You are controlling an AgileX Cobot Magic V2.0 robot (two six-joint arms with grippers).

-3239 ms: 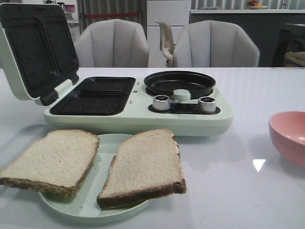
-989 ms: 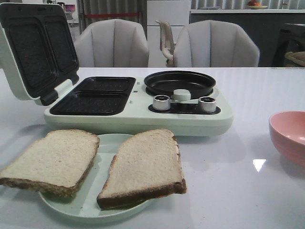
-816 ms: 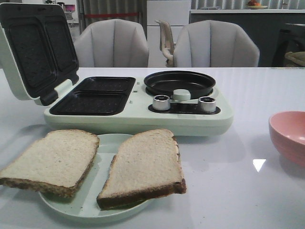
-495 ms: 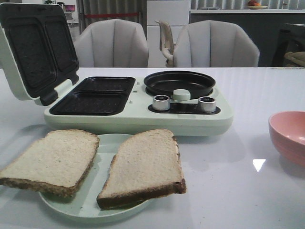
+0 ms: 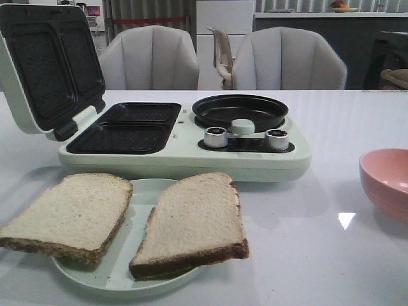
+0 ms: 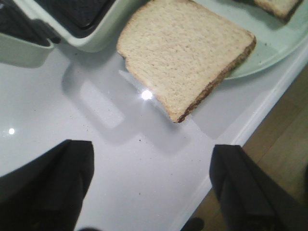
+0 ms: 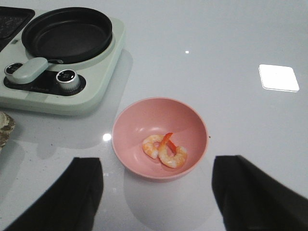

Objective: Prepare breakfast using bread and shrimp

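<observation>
Two bread slices lie on a pale green plate (image 5: 143,191) at the front: the left slice (image 5: 67,213) and the right slice (image 5: 194,223). The left slice also shows in the left wrist view (image 6: 185,53). My left gripper (image 6: 151,187) is open and empty above bare table near the front edge, short of that slice. Two shrimp (image 7: 165,150) lie in a pink bowl (image 7: 139,125), which also shows at the right of the front view (image 5: 386,182). My right gripper (image 7: 156,192) is open and empty, above the table just short of the bowl. Neither gripper shows in the front view.
A pale green breakfast maker (image 5: 185,153) stands behind the plate, lid (image 5: 44,64) open, with a two-slot sandwich plate (image 5: 127,127), a round black pan (image 5: 240,111) and two knobs (image 5: 217,137). Grey chairs stand behind the table. The table's front edge (image 6: 250,125) is close to my left gripper.
</observation>
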